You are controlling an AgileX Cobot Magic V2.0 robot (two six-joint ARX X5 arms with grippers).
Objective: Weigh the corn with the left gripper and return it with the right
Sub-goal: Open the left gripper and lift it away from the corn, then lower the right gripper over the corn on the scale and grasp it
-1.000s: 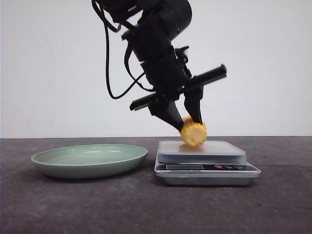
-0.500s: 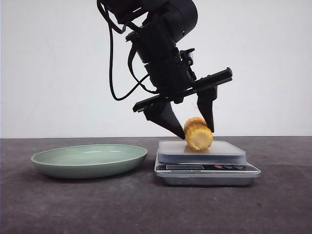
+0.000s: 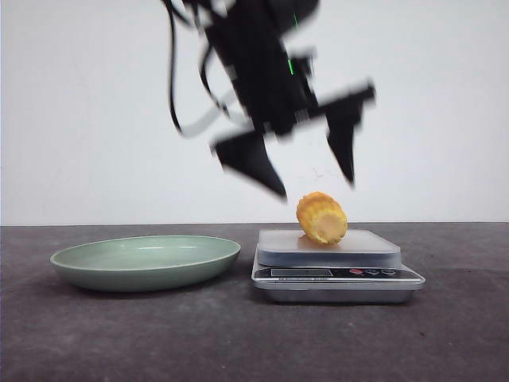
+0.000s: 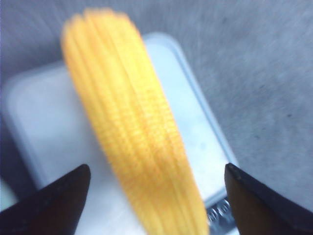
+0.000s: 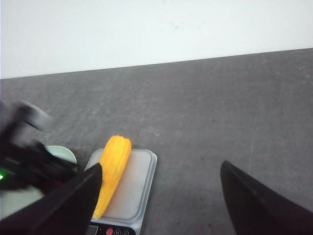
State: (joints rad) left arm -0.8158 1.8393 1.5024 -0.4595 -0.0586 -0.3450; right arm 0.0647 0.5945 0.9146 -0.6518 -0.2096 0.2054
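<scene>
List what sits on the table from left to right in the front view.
plate → scale, with the corn on its platform.

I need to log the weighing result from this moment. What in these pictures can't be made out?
- Scale display: front view, too small to show any number.
- Same display: right wrist view, cut off by the picture's edge.
- Left gripper: front view, smeared by motion blur, though its fingers stand apart above the corn.
- Green plate: right wrist view, mostly hidden behind the blurred left arm.
- Corn's near end: left wrist view, blurred and cut off.
</scene>
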